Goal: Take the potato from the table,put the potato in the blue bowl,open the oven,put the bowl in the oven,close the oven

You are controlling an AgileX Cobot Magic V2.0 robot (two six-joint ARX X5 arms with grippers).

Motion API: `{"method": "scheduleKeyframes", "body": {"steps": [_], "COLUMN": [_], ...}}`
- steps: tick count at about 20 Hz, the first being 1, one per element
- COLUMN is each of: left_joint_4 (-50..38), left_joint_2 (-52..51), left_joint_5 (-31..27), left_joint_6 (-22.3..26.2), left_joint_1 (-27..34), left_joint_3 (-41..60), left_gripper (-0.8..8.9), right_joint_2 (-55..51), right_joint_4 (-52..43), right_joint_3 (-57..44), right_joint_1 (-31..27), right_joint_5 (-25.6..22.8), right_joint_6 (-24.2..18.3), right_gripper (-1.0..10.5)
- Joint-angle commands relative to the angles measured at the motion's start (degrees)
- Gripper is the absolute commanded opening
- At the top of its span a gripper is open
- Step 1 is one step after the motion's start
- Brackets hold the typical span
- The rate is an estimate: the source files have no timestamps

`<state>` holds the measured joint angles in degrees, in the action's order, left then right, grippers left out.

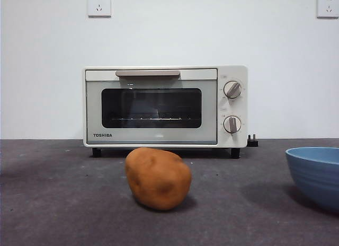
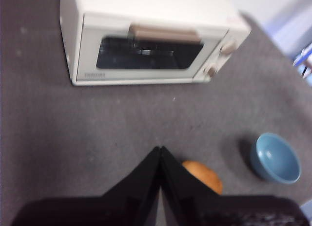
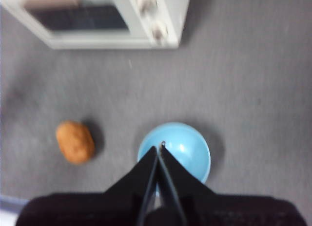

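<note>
I have the potato [image 1: 158, 178] lying bare on the surface [image 1: 63, 203], out toward the near edge, in front of the oven [image 1: 165, 106] and well apart from it. The blue bowl [image 1: 316, 174] stands empty near the potato, off to one side toward the surface's edge, not touching it. The oven sits at the far edge with its door shut.

My left gripper [image 2: 160, 149] hangs high above the surface close to the potato, fingers clenched together on nothing. My right gripper [image 3: 160, 147] hangs over the bowl, fingers likewise pressed together and empty. Neither shows in the front view.

I judge the potato to be firm, fairly dense and not fragile, with a matte skin that should give decent friction. Its lumpy, rounded form is the worry: fingers set on a sloping bulge could squeeze it out sideways. I would spread the fingers wide and take it across its narrower middle, coming straight down from above. It may roll if nudged first.
</note>
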<state>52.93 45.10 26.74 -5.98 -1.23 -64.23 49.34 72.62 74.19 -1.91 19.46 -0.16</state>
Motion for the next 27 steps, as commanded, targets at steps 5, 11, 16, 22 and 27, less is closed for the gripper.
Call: {"method": "scheduleKeyframes", "body": {"steps": [5, 11, 16, 22, 27], "left_joint_4": [3.5, 5.9, 6.0, 6.2, 6.2], "left_joint_2": [3.3, 5.6, 5.7, 7.0, 8.3], "left_joint_5": [1.9, 3.9, 3.9, 3.9, 3.7], "left_joint_6": [6.3, 8.0, 8.0, 8.1, 8.1], "left_joint_1": [0.2, 0.2, 0.2, 0.2, 0.2], "left_joint_3": [-0.5, -0.5, -0.5, -0.5, -0.5], "left_gripper": [-0.06, -0.06, -0.06, -0.05, -0.05], "right_joint_2": [9.1, 19.1, 29.1, 41.7, 48.1], "right_joint_4": [-1.0, -9.9, -16.3, -20.3, -22.5], "right_joint_3": [0.7, 0.7, 1.4, 4.5, 7.1], "right_joint_1": [1.1, 19.3, 34.3, 49.1, 53.3], "right_joint_5": [1.5, -1.4, -3.6, -11.3, -17.0], "right_joint_6": [-3.4, -0.7, 1.6, 1.7, 3.0], "right_gripper": [-0.1, 0.0, 0.1, 2.5, 6.6]}}
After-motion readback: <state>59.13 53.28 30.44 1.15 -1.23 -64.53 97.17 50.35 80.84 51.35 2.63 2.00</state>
